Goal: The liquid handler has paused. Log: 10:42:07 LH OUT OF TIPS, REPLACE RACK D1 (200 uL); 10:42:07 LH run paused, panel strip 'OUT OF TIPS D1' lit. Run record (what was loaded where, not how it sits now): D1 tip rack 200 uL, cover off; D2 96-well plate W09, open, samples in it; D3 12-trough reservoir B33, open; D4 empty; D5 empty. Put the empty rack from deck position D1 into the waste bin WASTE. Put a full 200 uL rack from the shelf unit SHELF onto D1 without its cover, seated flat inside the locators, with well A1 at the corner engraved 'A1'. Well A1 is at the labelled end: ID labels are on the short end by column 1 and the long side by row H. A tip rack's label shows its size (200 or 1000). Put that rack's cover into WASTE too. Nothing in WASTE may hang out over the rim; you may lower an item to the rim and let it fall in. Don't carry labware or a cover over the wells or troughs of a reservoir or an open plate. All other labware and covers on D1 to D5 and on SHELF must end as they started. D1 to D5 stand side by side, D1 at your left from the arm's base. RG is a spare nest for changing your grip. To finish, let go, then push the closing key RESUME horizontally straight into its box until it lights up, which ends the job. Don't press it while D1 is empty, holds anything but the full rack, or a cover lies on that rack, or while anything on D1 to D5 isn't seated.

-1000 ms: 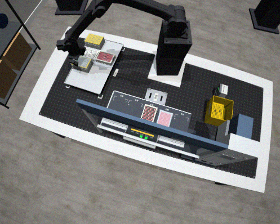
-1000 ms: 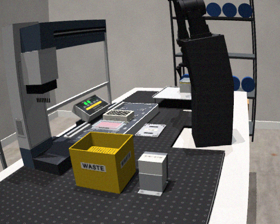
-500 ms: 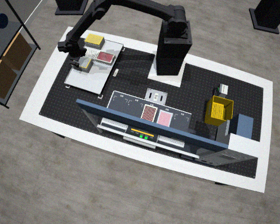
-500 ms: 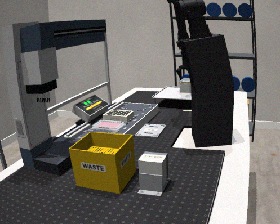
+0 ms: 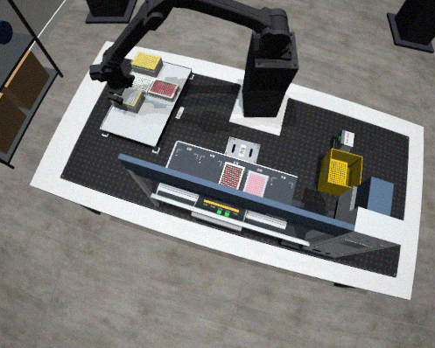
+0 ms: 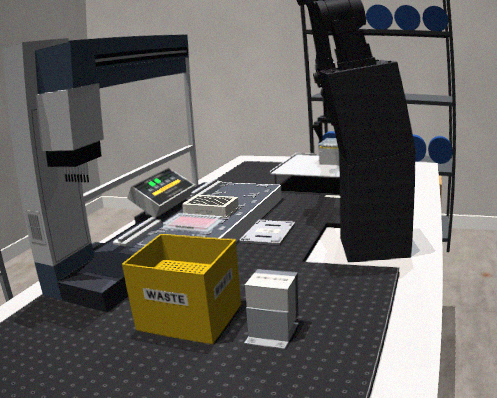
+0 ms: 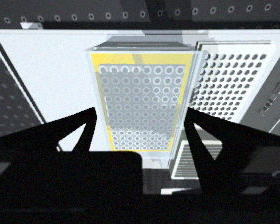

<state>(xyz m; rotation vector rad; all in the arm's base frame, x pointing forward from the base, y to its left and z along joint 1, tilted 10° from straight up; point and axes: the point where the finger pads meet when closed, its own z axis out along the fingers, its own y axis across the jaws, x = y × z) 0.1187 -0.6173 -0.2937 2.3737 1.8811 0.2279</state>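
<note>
The tool (image 7: 141, 125) hangs wide open, holding nothing, straddling a covered yellow tip rack (image 7: 141, 107) on the shelf plate (image 5: 129, 127) at the bench's 10 o'clock corner in the top view. The clear cover (image 7: 98, 100) looks like thin, slick plastic resting loosely on a stiff, light rack, so I judge a grip low on the rack's long sides safer than pinching the cover, which could lift off alone. The rack's label is not legible, so its tip size is unconfirmed. The fingers' tips stand out clearly. In the yellow waste bin (image 6: 183, 297) lies a rack (image 6: 183, 266).
</note>
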